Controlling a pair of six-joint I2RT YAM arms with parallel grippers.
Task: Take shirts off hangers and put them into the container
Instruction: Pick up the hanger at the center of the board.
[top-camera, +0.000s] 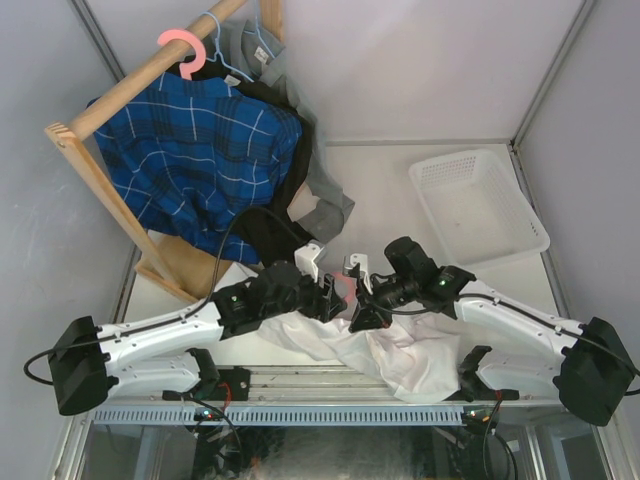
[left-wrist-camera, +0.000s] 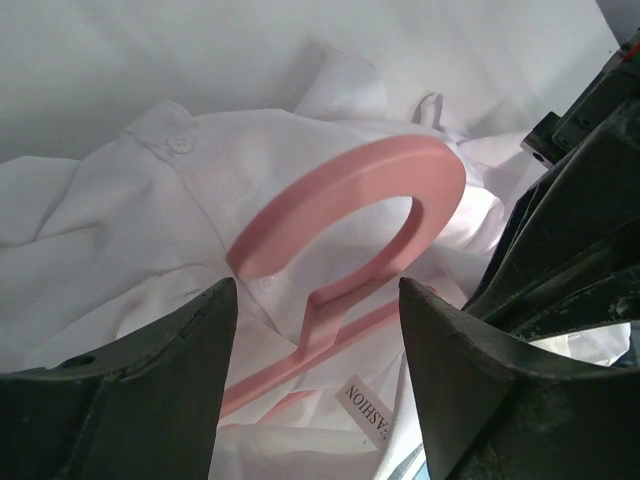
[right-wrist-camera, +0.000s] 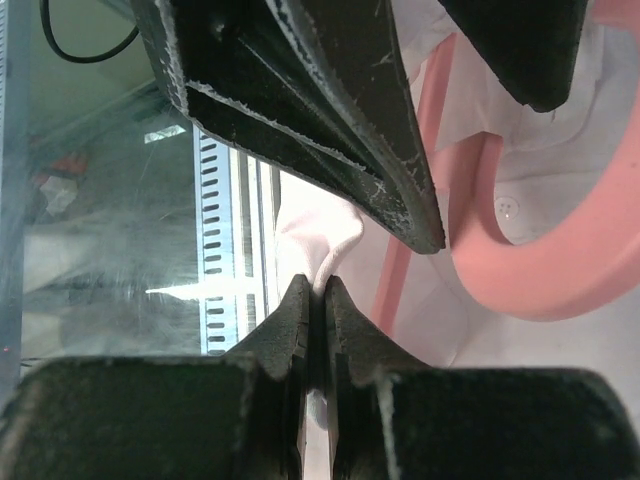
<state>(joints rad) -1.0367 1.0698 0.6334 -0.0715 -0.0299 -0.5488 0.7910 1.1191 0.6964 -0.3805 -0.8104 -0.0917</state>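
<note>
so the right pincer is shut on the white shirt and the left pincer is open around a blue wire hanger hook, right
No: the hook inside the open left pincer is pink plastic, not blue wire; the left wrist view shows it. The right pincer is shut on the white shirt.

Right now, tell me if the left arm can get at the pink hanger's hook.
Probably yes: the open left gripper straddles the hanger hook, nothing between. The right gripper, pinching the white shirt, crowds it.
</note>
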